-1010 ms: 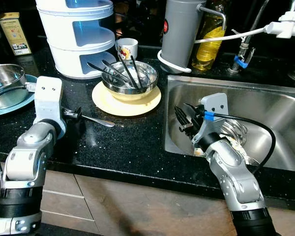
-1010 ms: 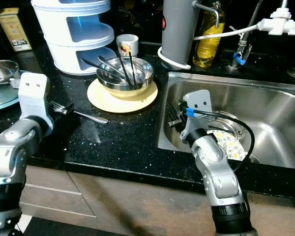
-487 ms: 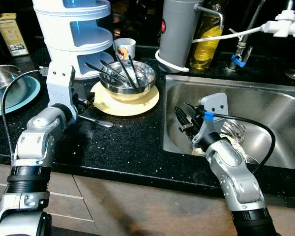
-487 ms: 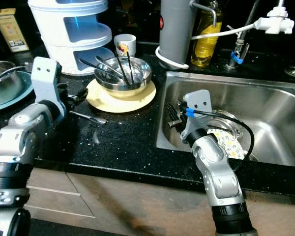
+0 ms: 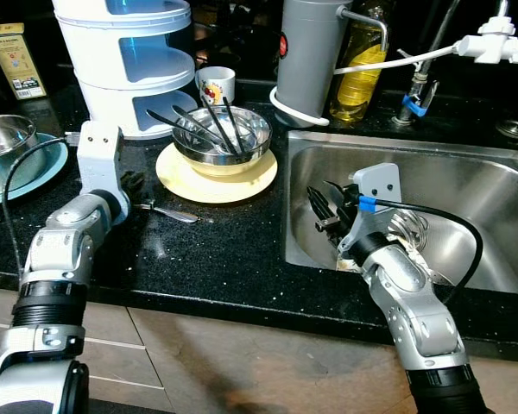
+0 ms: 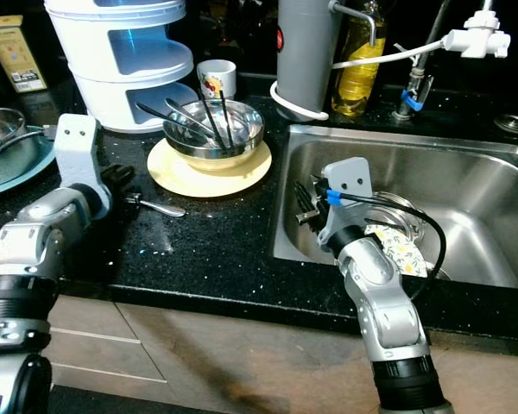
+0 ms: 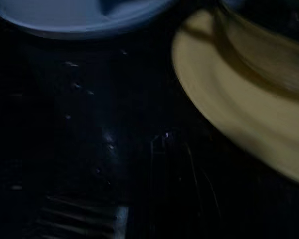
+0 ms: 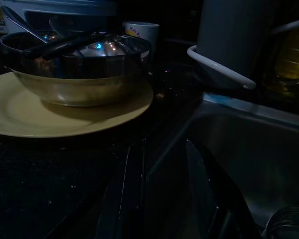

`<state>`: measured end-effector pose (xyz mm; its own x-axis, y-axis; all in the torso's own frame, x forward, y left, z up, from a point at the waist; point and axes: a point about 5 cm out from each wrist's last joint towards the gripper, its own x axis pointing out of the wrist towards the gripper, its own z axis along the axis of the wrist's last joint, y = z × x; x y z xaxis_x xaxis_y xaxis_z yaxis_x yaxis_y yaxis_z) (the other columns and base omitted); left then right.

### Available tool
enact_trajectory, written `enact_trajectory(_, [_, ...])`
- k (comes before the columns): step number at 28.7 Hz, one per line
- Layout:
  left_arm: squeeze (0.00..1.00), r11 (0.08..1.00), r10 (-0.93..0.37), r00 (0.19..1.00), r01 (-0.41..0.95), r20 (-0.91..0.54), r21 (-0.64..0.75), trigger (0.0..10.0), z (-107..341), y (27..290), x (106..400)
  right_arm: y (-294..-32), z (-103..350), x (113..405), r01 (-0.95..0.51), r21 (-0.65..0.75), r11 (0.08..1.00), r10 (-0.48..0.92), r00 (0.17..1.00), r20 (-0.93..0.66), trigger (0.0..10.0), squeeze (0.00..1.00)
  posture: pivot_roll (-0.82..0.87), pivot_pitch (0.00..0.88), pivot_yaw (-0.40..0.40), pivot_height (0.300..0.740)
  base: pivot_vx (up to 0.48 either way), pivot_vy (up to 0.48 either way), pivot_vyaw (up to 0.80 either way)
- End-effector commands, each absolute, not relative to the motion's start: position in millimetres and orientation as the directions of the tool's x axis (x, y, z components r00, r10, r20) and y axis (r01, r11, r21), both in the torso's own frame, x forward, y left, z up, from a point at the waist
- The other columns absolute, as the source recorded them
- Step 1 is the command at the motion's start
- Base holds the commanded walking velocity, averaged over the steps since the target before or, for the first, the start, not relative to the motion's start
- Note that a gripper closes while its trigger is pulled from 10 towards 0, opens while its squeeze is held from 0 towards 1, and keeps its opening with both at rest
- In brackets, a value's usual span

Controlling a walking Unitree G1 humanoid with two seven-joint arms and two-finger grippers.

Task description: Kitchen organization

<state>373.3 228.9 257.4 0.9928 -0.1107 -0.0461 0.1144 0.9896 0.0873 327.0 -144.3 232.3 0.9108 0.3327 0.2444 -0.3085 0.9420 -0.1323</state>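
Observation:
A metal fork (image 5: 174, 213) lies on the black counter (image 5: 224, 250) in front of a yellow plate (image 5: 211, 177). On the plate stands a steel bowl (image 5: 242, 142) with several dark utensils in it. My left gripper (image 5: 133, 184) hovers just above the fork's tine end, left of the plate. In the left wrist view the fork's tines (image 7: 84, 219) and the plate's rim (image 7: 224, 114) appear dim. My right gripper (image 5: 325, 202) hangs open and empty above the sink (image 5: 492, 185), near its left wall. Its dark fingers (image 8: 124, 194) stand apart.
A white tiered container (image 5: 134, 60) and a white mug (image 5: 212, 84) stand behind the plate. A steel bowl on a blue plate (image 5: 9, 159) is far left. A grey jug (image 5: 311, 52), an oil bottle (image 5: 358, 73) and the tap (image 5: 419, 86) line the back. Dishes (image 5: 412, 235) lie in the sink.
My left arm swung toward the yellow plate, then drew back left over the fork's tines. The fork stays on the counter. The right arm has not moved.

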Motion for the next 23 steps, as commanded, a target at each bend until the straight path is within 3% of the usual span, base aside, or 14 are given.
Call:
enact_trajectory(1, [0.0,0.983,-0.139,0.986,0.149,-0.088,0.112,0.0,251,229,371,-145,232,325,-0.307,-0.141,0.941,0.333,0.912,0.241,10.0,0.0,-0.06,0.141,-0.033,0.74,0.0,0.0,0.0])
enact_trajectory(6, [0.0,0.964,-0.199,0.974,0.214,-0.109,0.16,0.0,252,232,365,-146,232,325,-0.306,-0.141,0.941,0.333,0.912,0.239,10.0,0.0,-0.06,0.143,-0.036,0.74,0.0,0.0,0.0])
enact_trajectory(11, [0.0,0.899,-0.344,0.913,0.387,-0.218,0.205,0.0,241,231,354,-146,232,326,-0.308,-0.142,0.941,0.334,0.912,0.239,10.0,0.0,-0.06,0.143,-0.036,0.74,0.0,0.0,0.0])
enact_trajectory(18, [0.0,0.709,-0.579,0.715,0.679,-0.392,0.191,0.0,227,220,324,-148,232,326,-0.305,-0.14,0.942,0.332,0.912,0.24,10.0,0.0,-0.06,0.146,-0.035,0.74,0.0,0.0,0.0])
enact_trajectory(23, [0.0,0.624,-0.657,0.625,0.765,-0.422,0.161,0.0,226,214,310,-149,233,326,-0.302,-0.137,0.943,0.327,0.914,0.241,10.0,0.0,-0.06,0.147,-0.036,0.74,0.0,0.0,0.0])
